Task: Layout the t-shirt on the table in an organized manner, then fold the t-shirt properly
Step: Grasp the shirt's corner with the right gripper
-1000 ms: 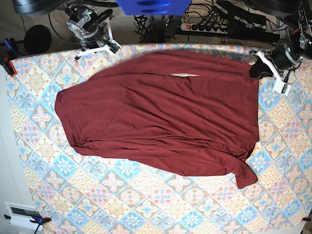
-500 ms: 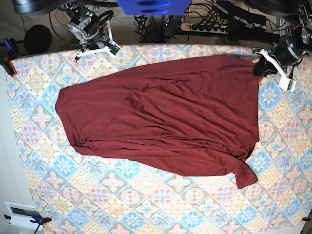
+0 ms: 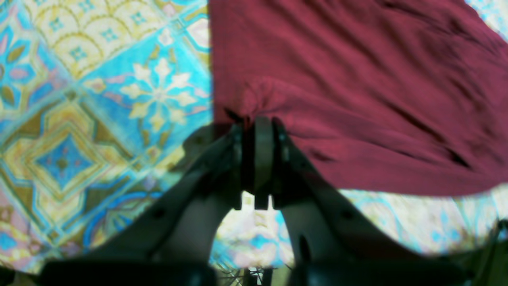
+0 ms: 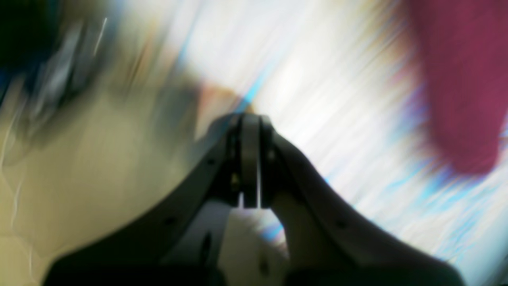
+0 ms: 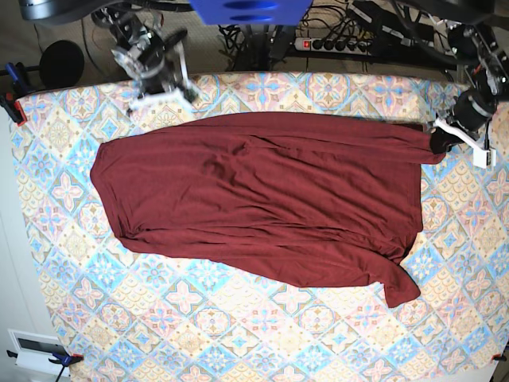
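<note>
The t-shirt (image 5: 262, 199) lies spread across the middle of the surface (image 5: 238, 334), which has a pattern of blue, pink and cream tiles. The cloth is not flat: long wrinkles run through it, and one narrow part hangs out toward the near right corner. The left gripper (image 3: 256, 121) is closed on the edge of the t-shirt at the far right side of the surface; in the left wrist view the maroon fabric is bunched between the two fingers, and the cloth is drawn into a point there. The right gripper (image 4: 250, 119) is at the far left corner, above the surface and just beside the upper edge of the t-shirt. Its fingers are pressed together with nothing between them; the right wrist view is very blurred, and only a maroon patch shows at its right. Behind the surface there are a blue part of the robot stand (image 5: 250, 9), a power strip (image 5: 338, 44) with cables, and a round black object (image 5: 62, 62) on the floor. Clamps (image 5: 12, 103) hold the cover at the left edge, and a white box (image 5: 36, 350) is at the near left corner.
</note>
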Available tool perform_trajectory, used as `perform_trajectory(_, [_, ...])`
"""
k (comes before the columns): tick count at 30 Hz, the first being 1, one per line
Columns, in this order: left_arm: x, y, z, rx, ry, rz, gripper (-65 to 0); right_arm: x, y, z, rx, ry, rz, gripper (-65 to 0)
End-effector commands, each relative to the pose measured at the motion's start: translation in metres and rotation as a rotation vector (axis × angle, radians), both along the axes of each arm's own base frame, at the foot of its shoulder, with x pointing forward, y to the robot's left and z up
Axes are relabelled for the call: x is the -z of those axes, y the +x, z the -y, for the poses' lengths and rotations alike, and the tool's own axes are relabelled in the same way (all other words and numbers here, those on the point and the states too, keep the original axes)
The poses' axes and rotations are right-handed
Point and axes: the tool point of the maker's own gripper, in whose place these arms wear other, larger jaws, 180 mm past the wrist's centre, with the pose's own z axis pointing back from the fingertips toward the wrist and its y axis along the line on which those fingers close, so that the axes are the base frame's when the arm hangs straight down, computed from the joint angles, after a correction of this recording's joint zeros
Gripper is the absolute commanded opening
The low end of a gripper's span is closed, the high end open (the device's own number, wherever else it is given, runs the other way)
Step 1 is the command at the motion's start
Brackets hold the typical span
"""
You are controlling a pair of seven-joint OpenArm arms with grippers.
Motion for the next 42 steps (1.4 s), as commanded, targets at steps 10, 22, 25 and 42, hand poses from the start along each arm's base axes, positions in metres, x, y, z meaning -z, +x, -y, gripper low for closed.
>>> perform_trajectory(10, [0.065, 0.016, 0.013, 0.008, -0.068, -0.154, -64.8, -0.011, 0.012, 0.006, -0.003, -0.013, 0.047, -63.1])
perform_trajectory(22, [0.076, 0.007, 0.015, 0.042, -0.005, -0.182, -36.8, -0.032, 0.041, 0.061, 0.242, 0.012, 0.129, -50.6])
perform_trajectory(25, [0.077, 0.001, 0.011, 0.042, 0.004, -0.194, -35.6, -0.047, 0.059, 0.076, 0.361, 0.121, 0.168, -47.1])
perform_trajectory(42, [0.078, 0.000, 0.011, 0.044, 0.004, -0.195, -35.6, -0.048, 0.087, 0.127, 0.797, 0.656, 0.053, -43.1])
